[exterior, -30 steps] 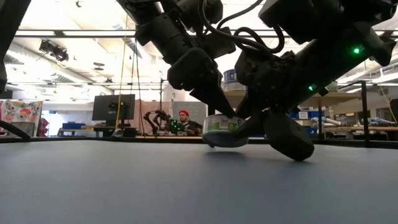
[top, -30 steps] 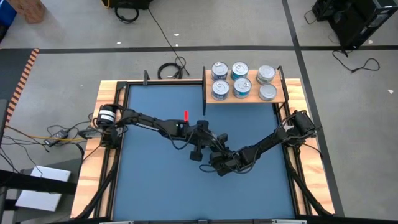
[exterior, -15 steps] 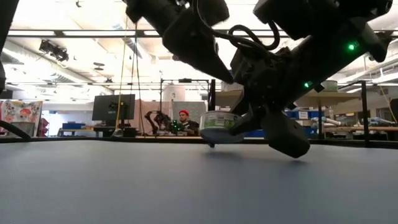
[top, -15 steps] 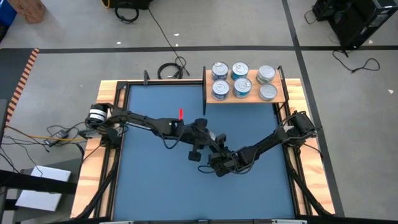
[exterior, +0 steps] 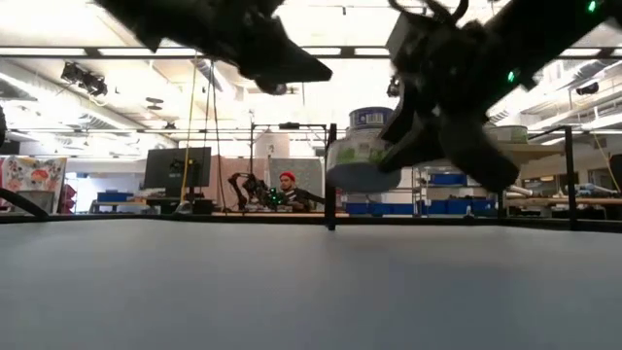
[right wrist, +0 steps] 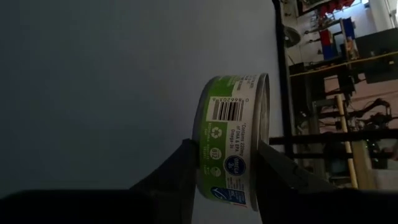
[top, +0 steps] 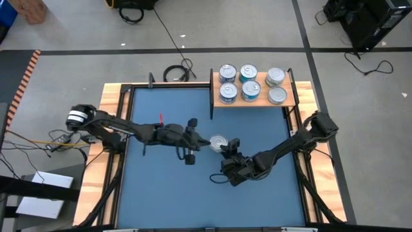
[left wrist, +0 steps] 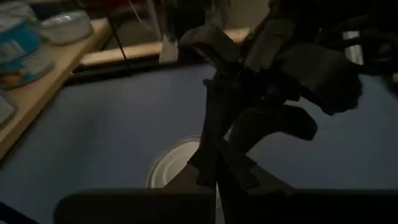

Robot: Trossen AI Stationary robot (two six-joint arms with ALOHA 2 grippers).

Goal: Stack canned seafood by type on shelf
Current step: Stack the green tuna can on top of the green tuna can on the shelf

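Note:
A short round tin (right wrist: pixel 233 124) with a green and white label and a silver top (top: pixel 219 140) hangs above the blue mat (top: pixel 161 187), a little right of the table's middle. My right gripper (top: pixel 224 147) is shut on it. My left gripper (top: pixel 201 138) points at the tin from the left, shut and apart from it; in the low view it (exterior: pixel 311 70) is high up. The shelf (top: pixel 261 103), a light wooden board at the far right, carries several tins standing on their bases, blue-labelled ones (top: pixel 227 93) to the left and grey ones (top: pixel 277 95) to the right. My right gripper pinches the tin between its two fingers, one finger (right wrist: pixel 177 171) on the flat underside (right wrist: pixel 198 134) and the other (right wrist: pixel 280 171) on the top near the rim (right wrist: pixel 264 134). The fingers come roughly level from the table's right near side. The tin (exterior: pixel 358 163) is upright and clear of the mat.
Black posts (exterior: pixel 330 175) stand at the shelf's edges. Wooden strips (top: pixel 109 103) frame the mat. A person (exterior: pixel 289 190) sits far behind the table. The near and left parts of the mat are bare.
My right gripper has lifted the tin from just above the mat to well above it, keeping it upright. My left gripper, whose tip was at the tin's top, has risen away from it.

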